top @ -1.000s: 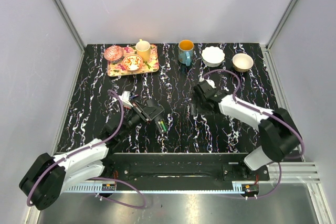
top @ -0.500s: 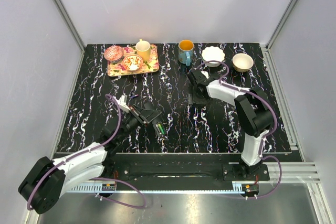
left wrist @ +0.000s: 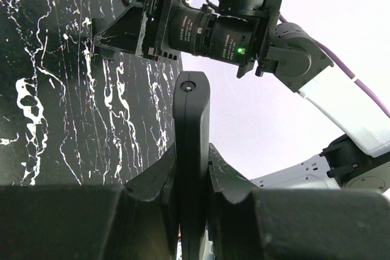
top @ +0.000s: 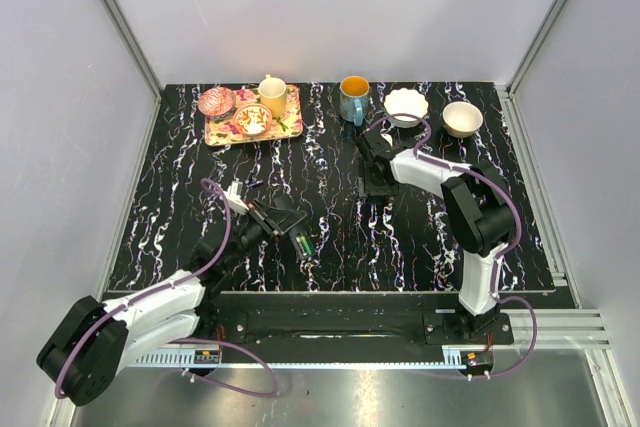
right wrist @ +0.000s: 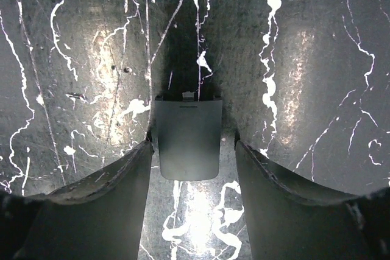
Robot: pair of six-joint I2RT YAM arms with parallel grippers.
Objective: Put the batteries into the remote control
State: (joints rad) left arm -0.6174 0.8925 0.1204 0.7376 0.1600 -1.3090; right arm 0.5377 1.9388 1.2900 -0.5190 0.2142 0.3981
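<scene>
**Cover pick-up, with the remote held ready**

Right gripper (right wrist: 191, 150) — jaws wide, holding nothing — straddles the grey battery cover (right wrist: 187, 135), which lies flat on the table (right wrist: 317, 59) between its fingers. The step in hand appears to be fetching this cover. The next move calls for closing on its thin edges and lifting without sliding it.

Left gripper (left wrist: 192, 178) is clamped on the remote control (left wrist: 191, 108), held on edge, well apart to the left. A green battery (top: 304, 244) shows by its end — seated or not, cannot tell.

Tray (top: 292, 129), mug (top: 353, 97) and two bowls (top: 406, 105) stand at the far edge, out of the way.
</scene>
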